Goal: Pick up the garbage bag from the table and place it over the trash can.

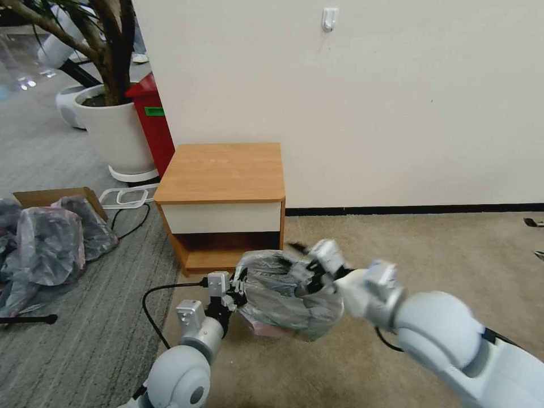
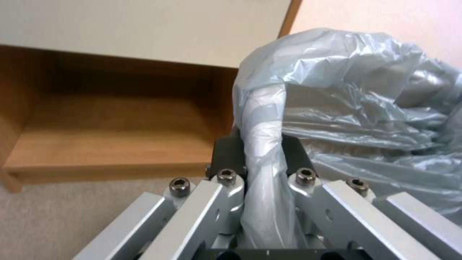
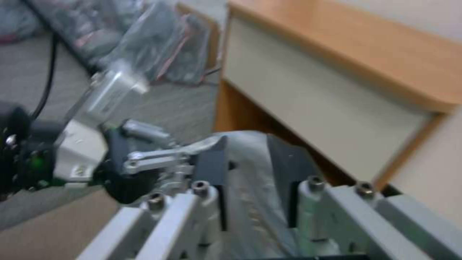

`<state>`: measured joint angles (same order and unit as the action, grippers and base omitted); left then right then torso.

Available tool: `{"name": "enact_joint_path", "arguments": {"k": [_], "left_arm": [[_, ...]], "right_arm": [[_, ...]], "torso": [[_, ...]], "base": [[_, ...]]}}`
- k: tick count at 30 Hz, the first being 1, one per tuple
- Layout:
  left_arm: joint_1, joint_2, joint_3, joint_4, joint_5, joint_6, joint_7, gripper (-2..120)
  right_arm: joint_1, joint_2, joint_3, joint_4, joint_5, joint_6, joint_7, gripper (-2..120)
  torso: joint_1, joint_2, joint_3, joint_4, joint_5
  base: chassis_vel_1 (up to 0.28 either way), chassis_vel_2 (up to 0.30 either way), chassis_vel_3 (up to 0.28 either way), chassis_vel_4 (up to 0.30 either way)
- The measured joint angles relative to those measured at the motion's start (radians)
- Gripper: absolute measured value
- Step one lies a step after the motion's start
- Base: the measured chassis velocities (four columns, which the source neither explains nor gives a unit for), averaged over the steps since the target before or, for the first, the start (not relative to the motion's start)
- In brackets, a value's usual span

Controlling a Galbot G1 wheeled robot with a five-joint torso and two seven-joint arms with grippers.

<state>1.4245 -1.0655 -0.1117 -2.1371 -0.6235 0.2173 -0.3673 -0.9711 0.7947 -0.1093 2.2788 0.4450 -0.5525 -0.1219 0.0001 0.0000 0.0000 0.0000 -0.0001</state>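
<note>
Both grippers were at the bag [image 1: 286, 297], low in front of the table [image 1: 224, 173] and clear of its top. The left gripper [image 1: 237, 293] pinched a bunched fold at the bag's left edge; in its wrist view the plastic ran straight up between the closed fingers [image 2: 226, 151]. The right gripper [image 1: 309, 276] was still closing at the opposite edge, with plastic loose between its pads [image 3: 212, 169]. A trace of the pink can showed below the bag. The bag was crumpled, its mouth spread open.

The pick looked done, and the step in hand seemed to be fitting the bag into the can. The can was mostly hidden beneath the hanging plastic. Next, the right arm would likely push the bag down inside the can.
</note>
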Motion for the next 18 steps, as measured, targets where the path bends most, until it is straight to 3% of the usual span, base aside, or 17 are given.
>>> {"name": "enact_joint_path", "arguments": {"k": [5, 10, 18], "left_arm": [[0.012, -0.001, 0.012, -0.012, 0.045, -0.014, 0.015, 6], [0.028, -0.007, 0.016, -0.023, 0.086, -0.030, 0.031, 6], [0.039, -0.013, 0.019, -0.042, 0.101, -0.033, 0.035, 6]], "right_arm": [[0.104, 0.056, -0.113, -0.071, -0.070, -0.124, -0.025, 0], [0.156, 0.078, -0.201, -0.129, -0.101, -0.160, 0.054, 0], [0.149, 0.074, -0.231, -0.209, -0.144, -0.161, 0.109, 0]], "torso": [[0.000, 0.000, 0.000, -0.0001, 0.0000], [0.000, 0.000, 0.000, 0.0001, 0.0000], [0.000, 0.000, 0.000, 0.0000, 0.0001]], "base": [[0.000, 0.000, 0.000, 0.000], [0.000, 0.000, 0.000, 0.000], [0.000, 0.000, 0.000, 0.000]]}}
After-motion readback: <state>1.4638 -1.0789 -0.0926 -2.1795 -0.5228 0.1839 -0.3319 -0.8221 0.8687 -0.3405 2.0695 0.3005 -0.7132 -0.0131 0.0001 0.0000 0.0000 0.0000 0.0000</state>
